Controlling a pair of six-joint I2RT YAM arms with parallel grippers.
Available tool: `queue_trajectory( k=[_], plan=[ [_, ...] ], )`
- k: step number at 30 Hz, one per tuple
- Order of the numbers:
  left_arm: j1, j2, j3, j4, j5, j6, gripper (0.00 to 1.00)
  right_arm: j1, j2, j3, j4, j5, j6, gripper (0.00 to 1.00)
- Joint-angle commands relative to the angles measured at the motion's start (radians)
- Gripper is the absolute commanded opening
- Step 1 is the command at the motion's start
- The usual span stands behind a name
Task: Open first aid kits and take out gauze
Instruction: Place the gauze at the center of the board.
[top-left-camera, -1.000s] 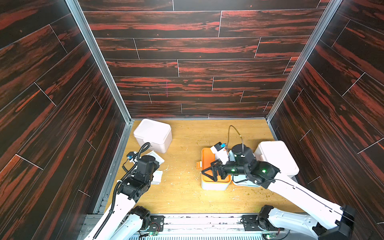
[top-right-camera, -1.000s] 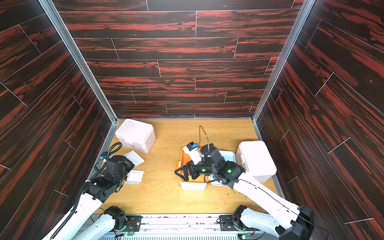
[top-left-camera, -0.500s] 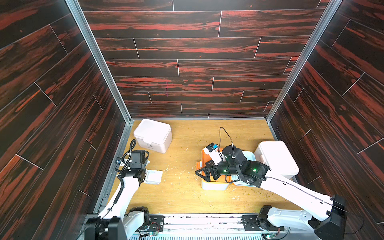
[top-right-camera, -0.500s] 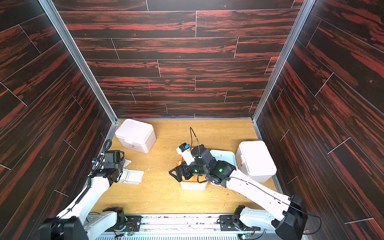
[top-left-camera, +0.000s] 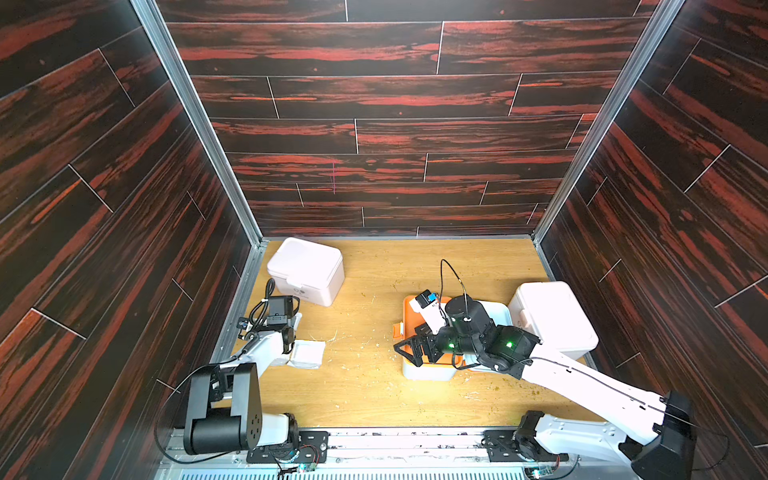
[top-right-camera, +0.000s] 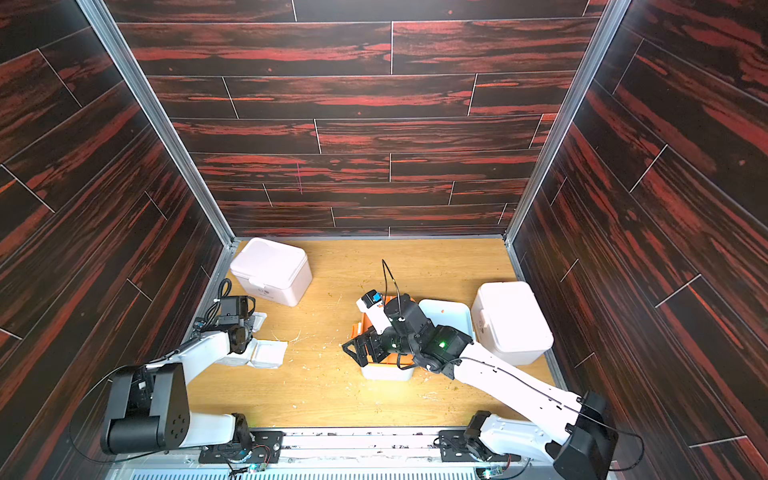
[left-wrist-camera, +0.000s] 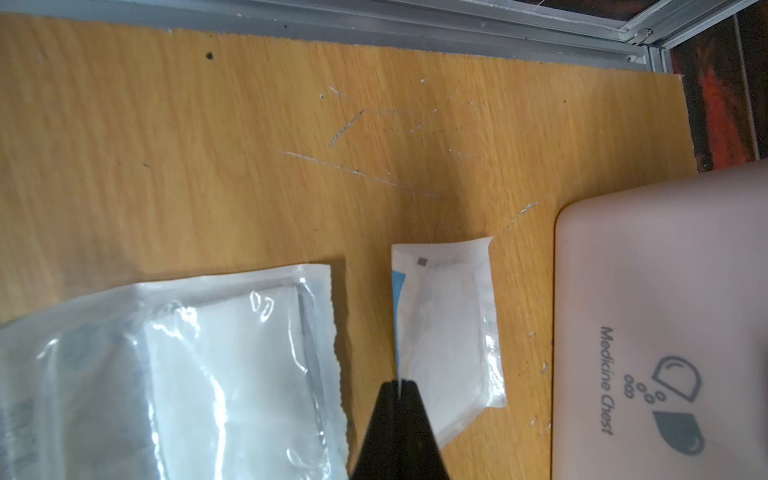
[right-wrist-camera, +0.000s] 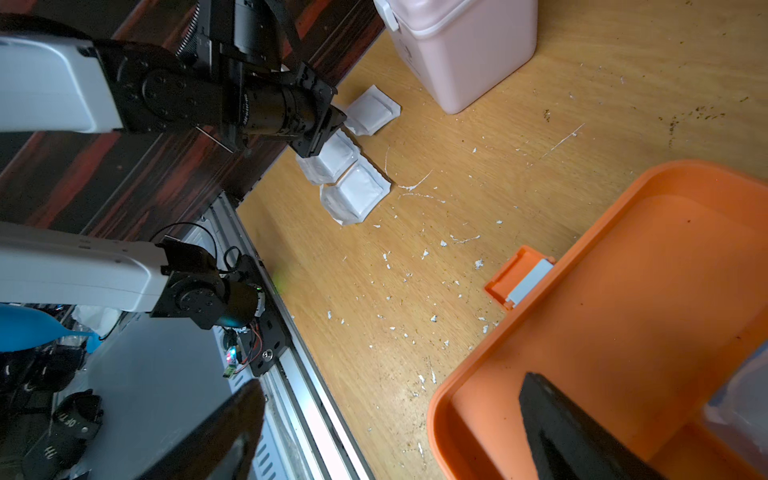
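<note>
The left gripper (left-wrist-camera: 399, 388) is seen clenched, its black fingers pressed together at the edge of a small gauze packet (left-wrist-camera: 449, 332) that lies on the wooden table (left-wrist-camera: 208, 145). Whether that edge is pinched cannot be told. A larger clear-wrapped gauze packet (left-wrist-camera: 208, 353) is laid just beside it. The pink kit (left-wrist-camera: 665, 311), printed "Medicine Chest", is set close by with its lid closed. In the right wrist view a cluster of gauze packets (right-wrist-camera: 357, 195) is shown at the left wall. The right gripper (right-wrist-camera: 392, 382) is spread wide and empty over the orange-trimmed first aid kit (top-left-camera: 424, 370). That kit is opened, and its white lid (top-left-camera: 494, 311) is swung toward the closed white kit (top-left-camera: 552, 316).
</note>
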Motion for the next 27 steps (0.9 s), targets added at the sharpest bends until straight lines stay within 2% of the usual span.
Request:
queue_trajectory(
  k=[1, 11, 15, 18, 19, 20, 24, 27],
  plan=[
    [0.006, 0.010, 0.035, -0.006, -0.018, -0.020, 0.00, 0.004, -0.035, -0.017, 0.002, 0.023, -0.020, 0.99],
    [0.007, 0.055, 0.049, -0.006, -0.035, -0.003, 0.00, 0.004, -0.044, -0.026, -0.002, 0.039, -0.016, 0.99],
    [0.008, 0.051, 0.048, -0.020, -0.048, 0.006, 0.05, 0.004, -0.049, -0.030, -0.003, 0.044, -0.009, 0.99],
    [0.009, 0.025, 0.053, -0.043, -0.059, 0.018, 0.14, 0.004, -0.053, -0.032, -0.005, 0.050, -0.004, 0.99],
    [0.009, 0.012, 0.059, -0.052, -0.056, 0.027, 0.17, 0.004, -0.056, -0.034, -0.004, 0.053, -0.003, 0.99],
    [0.009, -0.006, 0.068, -0.068, -0.051, 0.037, 0.29, 0.004, -0.058, -0.035, -0.004, 0.058, 0.000, 0.99],
    [0.008, -0.078, 0.091, -0.132, -0.022, 0.076, 0.58, 0.005, -0.073, -0.035, -0.002, 0.075, 0.007, 0.99],
    [0.007, -0.162, 0.089, -0.155, 0.022, 0.119, 0.74, 0.004, -0.091, -0.032, -0.006, 0.101, 0.012, 0.99]
  ],
)
